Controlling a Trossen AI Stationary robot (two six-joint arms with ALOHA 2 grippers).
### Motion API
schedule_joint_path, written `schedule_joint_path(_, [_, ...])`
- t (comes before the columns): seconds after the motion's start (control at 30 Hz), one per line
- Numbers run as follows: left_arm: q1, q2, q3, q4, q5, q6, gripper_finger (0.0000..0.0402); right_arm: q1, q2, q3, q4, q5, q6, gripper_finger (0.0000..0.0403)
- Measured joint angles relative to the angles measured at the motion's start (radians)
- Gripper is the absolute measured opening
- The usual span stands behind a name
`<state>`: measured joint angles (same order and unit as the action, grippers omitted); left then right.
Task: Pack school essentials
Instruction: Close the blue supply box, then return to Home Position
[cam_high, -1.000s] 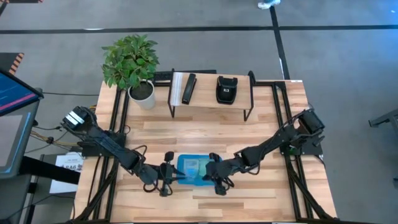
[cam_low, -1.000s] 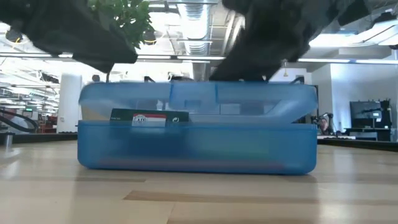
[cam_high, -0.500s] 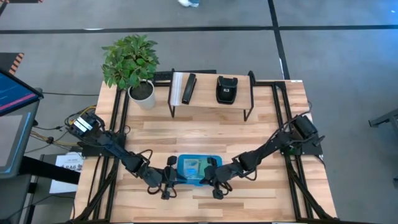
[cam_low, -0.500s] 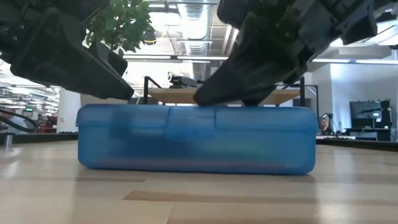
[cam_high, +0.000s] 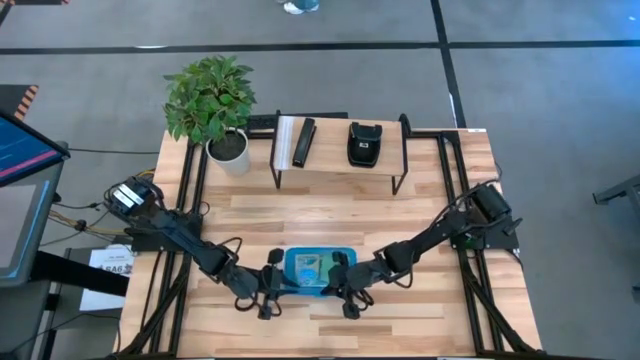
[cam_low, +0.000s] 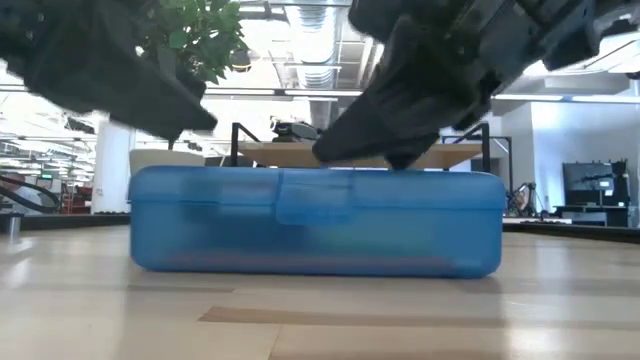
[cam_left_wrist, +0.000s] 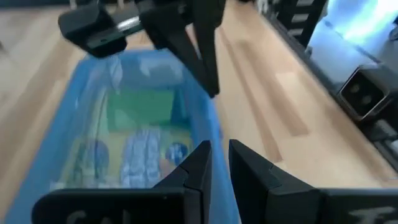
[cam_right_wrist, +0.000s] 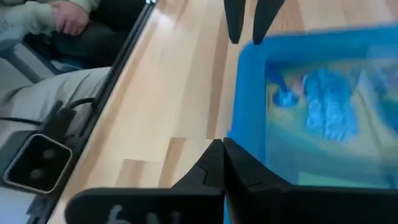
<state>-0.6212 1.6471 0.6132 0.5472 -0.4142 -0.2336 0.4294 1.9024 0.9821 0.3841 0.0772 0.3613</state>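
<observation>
Surface (cam_high: 330, 215) was light wood with plank grain, framed by black rails. Blue translucent case (cam_low: 316, 222) sat closed; through its lid (cam_left_wrist: 137, 118) a green patch, yellow-green streaks and pale blue-white shapes showed, too blurred to identify. Left claw (cam_left_wrist: 216, 163) and right claw (cam_right_wrist: 222, 163) were both black, arms dark. Shelf (cam_high: 340, 150) had a light wood top on black legs, with a black bar (cam_high: 304, 142) beside a white strip and a black hole punch. Plant (cam_high: 208, 95) was green-leaved in a white pot. Floor (cam_high: 540, 90) was grey with black lines. Monitor (cam_high: 20, 150) at the side showed blue with a red stripe.
</observation>
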Motion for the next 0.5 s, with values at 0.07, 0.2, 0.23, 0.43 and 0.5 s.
schedule_joint_path(0.07, [0.000, -0.037, 0.000, 0.002, 0.009, 0.029, 0.0043, 0.000, -0.039, 0.000, -0.017, 0.000, -0.027, 0.0016])
schedule_joint_path(0.2, [-0.002, -0.133, 0.000, 0.002, 0.023, 0.118, 0.0043, 0.000, -0.124, 0.002, -0.037, 0.000, -0.097, 0.0018])
schedule_joint_path(0.23, [-0.002, -0.161, 0.000, 0.000, 0.026, 0.142, 0.0043, 0.000, -0.143, 0.002, -0.050, 0.000, -0.117, 0.0018])
schedule_joint_path(0.43, [-0.005, -0.348, -0.077, 0.009, 0.023, 0.219, 0.0043, -0.008, -0.286, 0.002, -0.160, 0.052, -0.217, 0.0010])
schedule_joint_path(0.5, [-0.004, -0.408, -0.128, 0.072, -0.007, 0.221, 0.0043, -0.013, -0.328, -0.003, -0.185, 0.073, -0.243, 0.0010])
